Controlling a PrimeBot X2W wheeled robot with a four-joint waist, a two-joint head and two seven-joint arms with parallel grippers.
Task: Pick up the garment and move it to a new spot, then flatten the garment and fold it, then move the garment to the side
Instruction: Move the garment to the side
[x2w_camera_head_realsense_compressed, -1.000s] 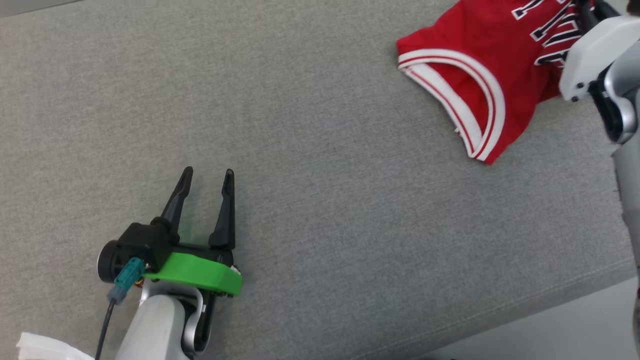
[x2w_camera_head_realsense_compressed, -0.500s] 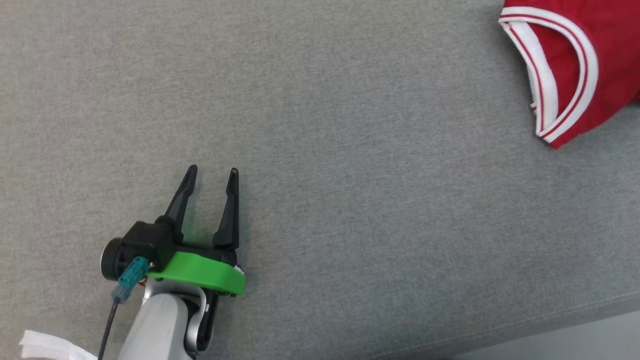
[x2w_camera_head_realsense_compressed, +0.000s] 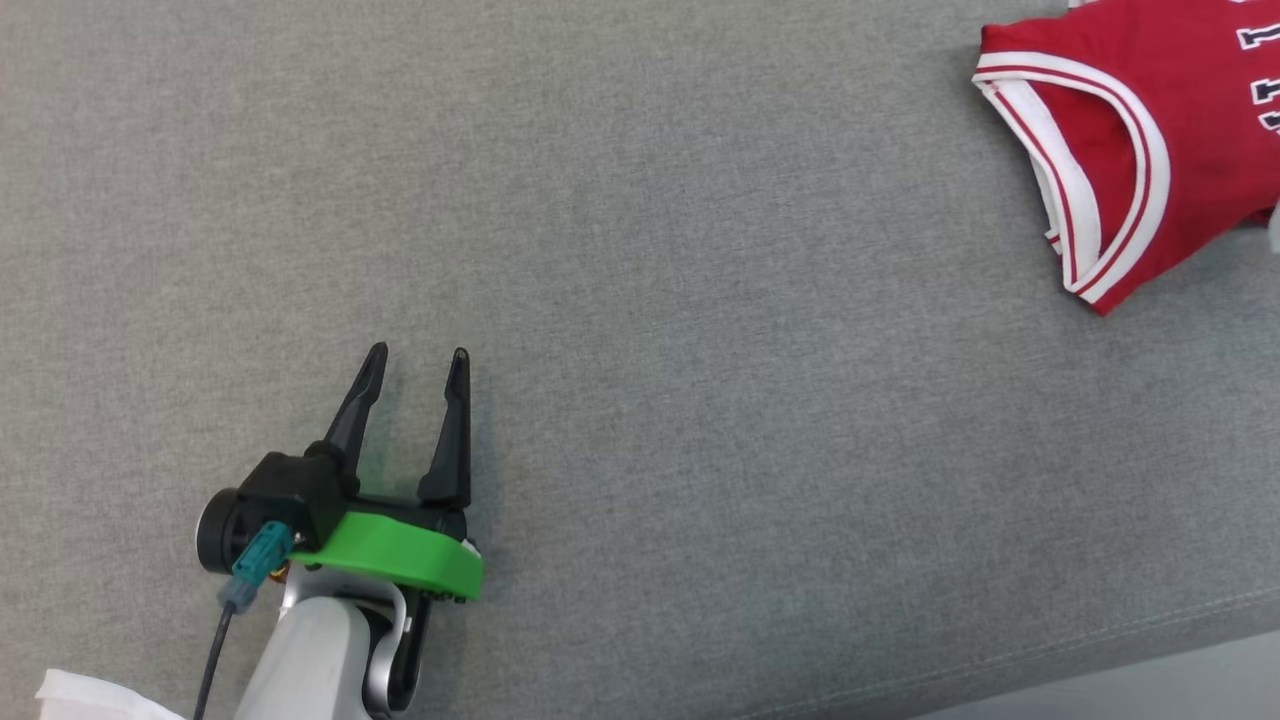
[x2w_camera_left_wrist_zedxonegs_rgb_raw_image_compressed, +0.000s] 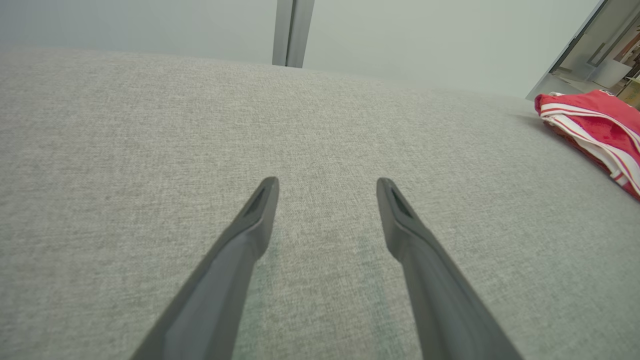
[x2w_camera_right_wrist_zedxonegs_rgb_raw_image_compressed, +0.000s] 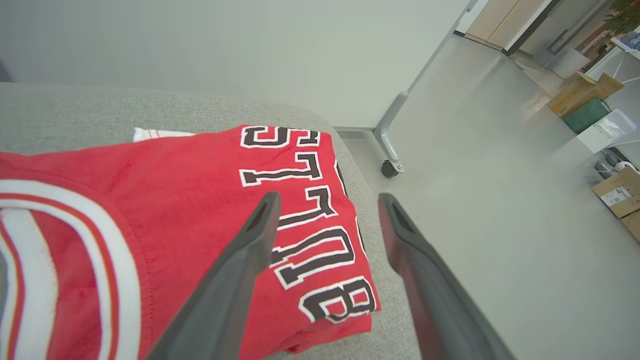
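The folded garment (x2w_camera_right_wrist_zedxonegs_rgb_raw_image_compressed: 165, 200) lies beneath the right gripper (x2w_camera_right_wrist_zedxonegs_rgb_raw_image_compressed: 328, 200), whose jaws stand wide and empty; the left gripper (x2w_camera_head_realsense_compressed: 418, 355), equally wide, is well apart to its left.

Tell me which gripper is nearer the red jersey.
Right. The right gripper hangs open over the lettered edge of the red jersey, not gripping it. The left gripper sits open far off across the grey cushion, toward the robot's left.

The grey fabric desk (x2w_camera_head_realsense_compressed: 700, 300) lies bare from left to middle; the folded red garment (x2w_camera_head_realsense_compressed: 1200, 120) blocks its far right corner.
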